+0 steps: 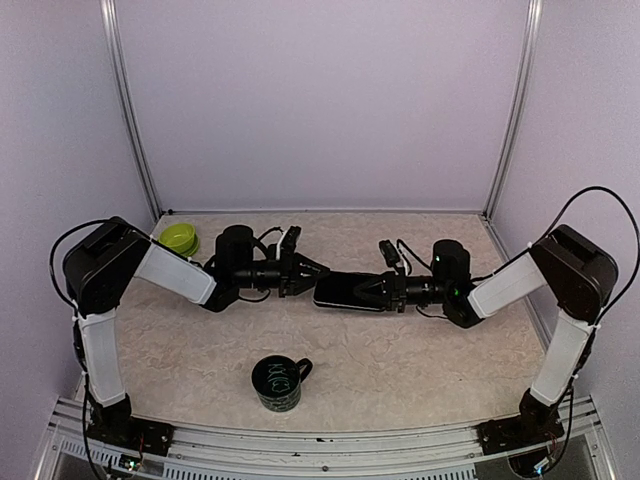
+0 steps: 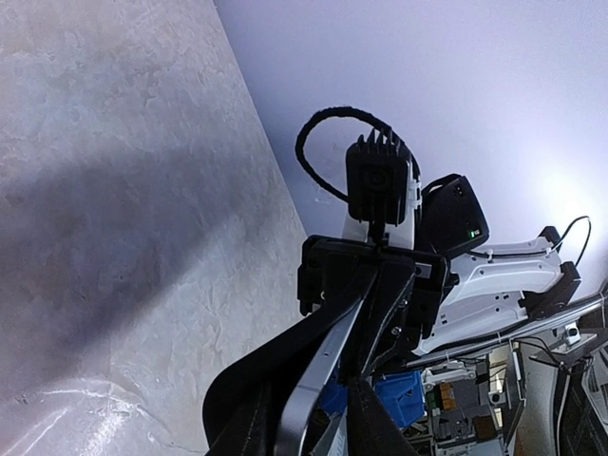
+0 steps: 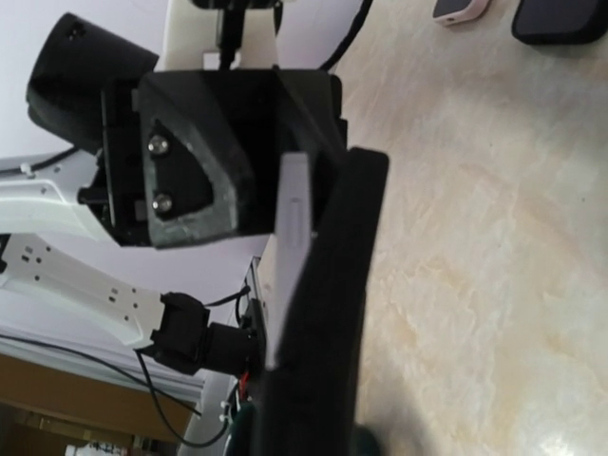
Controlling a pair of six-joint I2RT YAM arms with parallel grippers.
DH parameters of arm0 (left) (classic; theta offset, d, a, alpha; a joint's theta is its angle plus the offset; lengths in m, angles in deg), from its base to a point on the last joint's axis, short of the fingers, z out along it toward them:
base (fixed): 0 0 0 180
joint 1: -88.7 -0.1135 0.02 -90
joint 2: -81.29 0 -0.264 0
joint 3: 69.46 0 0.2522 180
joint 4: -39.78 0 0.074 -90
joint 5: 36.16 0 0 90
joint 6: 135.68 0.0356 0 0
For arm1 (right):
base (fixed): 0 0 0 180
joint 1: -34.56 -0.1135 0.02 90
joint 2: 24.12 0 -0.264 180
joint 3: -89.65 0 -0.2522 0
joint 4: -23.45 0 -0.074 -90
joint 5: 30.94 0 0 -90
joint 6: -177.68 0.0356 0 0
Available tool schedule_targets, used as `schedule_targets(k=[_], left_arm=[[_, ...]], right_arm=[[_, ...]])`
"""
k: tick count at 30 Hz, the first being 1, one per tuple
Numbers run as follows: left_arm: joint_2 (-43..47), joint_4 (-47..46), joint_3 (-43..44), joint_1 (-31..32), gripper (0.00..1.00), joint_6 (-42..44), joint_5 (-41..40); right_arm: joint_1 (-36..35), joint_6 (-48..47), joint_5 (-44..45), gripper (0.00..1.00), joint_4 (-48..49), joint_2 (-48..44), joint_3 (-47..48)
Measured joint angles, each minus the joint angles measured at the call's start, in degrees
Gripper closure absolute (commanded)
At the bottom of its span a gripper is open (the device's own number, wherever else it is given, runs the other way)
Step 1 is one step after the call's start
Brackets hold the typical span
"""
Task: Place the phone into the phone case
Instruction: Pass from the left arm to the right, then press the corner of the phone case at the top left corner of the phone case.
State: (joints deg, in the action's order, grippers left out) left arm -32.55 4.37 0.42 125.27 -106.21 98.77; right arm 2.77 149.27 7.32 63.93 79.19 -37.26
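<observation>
Phone (image 1: 348, 292) sits in the gap between the two hands and looks lifted off the table (image 1: 430, 370). Right hand (image 1: 378, 291) is pinched down thin on the end nearest it. Left hand (image 1: 312, 272) is at the far end, tips right at the phone's corner; cannot tell if it's gripping or just loose around it. Long axis runs straight from hand to hand, out off the right hand's fingertips toward the left hand. Broad glossy face is up in the top view, edge-on to both wrist cameras. Right wrist view shows a silver edge with a thicker matte black slab against it, likely the phone case (image 3: 323, 313); how far it's seated is unclear. Handling, my call: phone is stiff, smooth, slippery on glass and metal, fairly heavy for a fingertip pinch, and cracks if dropped. Case looks softer and should flex at the lip. Best hold is across the flat faces near one short end, leaving the rest free to slide in.
</observation>
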Motion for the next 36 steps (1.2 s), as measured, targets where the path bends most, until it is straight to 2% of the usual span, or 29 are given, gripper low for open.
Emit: schedule_targets(k=[8,24,36], left_arm=[[4.09,2.80,-0.83,0.00,0.72,3.21,-0.37],[10.08,9.92,-2.86,1.05,0.71,10.45,-1.42],[10.73,7.54,-4.26,4.55,0.71,12.44,6.32]], right_arm=[[0.31,-7.02,-2.21,1.00,-4.74,-3.78,0.02],[0.46,-34.62,-7.48,1.00,-25.35,-13.92,0.02],[0.46,-47.65,-9.57,1.00,-33.40,-18.36,-0.81]])
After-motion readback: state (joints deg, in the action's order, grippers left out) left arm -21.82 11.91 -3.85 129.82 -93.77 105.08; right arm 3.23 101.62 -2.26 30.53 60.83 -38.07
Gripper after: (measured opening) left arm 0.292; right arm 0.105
